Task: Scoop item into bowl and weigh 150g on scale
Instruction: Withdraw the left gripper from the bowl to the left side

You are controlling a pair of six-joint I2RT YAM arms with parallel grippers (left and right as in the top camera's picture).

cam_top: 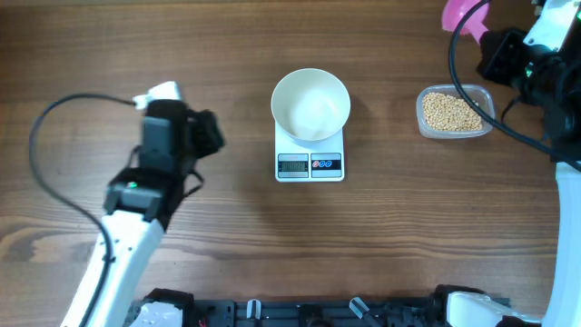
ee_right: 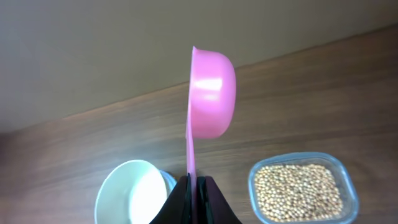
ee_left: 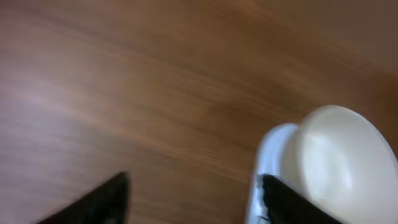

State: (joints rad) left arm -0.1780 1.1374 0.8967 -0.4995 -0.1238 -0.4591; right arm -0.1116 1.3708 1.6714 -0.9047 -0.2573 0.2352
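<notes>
Beans (cam_top: 452, 112) fill clear tub (cam_top: 487, 98) on desk (cam_top: 227, 236), well right of scale (cam_top: 310, 150); none seen in bowl. Tub long axis runs left-right in overhead view. White bowl (cam_top: 310, 104) sits upright on scale, covering platform; scale display edge faces away from bowl toward near desk edge. Right gripper (ee_right: 193, 182) jaws closed on thin handle of pink scoop (ee_right: 211, 93), cup end pointing away from wrist, scoop on edge, above and beyond tub. Left gripper (ee_left: 193, 193) left of scale, over bare desk, jaws spread wide, holding nothing.
</notes>
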